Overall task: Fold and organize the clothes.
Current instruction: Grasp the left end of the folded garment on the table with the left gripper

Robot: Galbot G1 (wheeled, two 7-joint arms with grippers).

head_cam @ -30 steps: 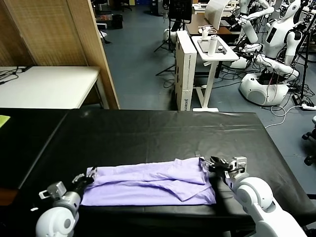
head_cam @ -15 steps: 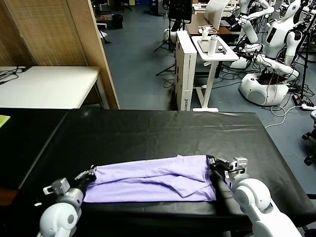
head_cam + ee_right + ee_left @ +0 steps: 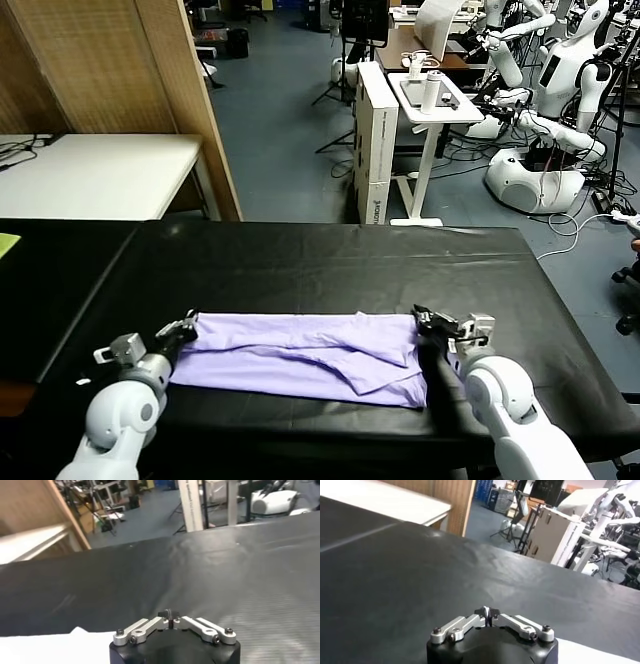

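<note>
Scanning from the lower left of the head view, I see my left gripper point(image 3: 183, 328) at the shirt's point(image 3: 300, 355) left end; whether its jaws are spread or pinching cloth I cannot tell. The lavender shirt lies folded in a long band across the near part of the black table point(image 3: 320, 265). At the band's right end sits my right gripper point(image 3: 428, 322), jaws equally unreadable. I judge the fabric thin, light and limp, so I'd pinch it at the corners.

Lavender T-shirt point(image 3: 300, 352) on black table point(image 3: 330, 265)
</note>
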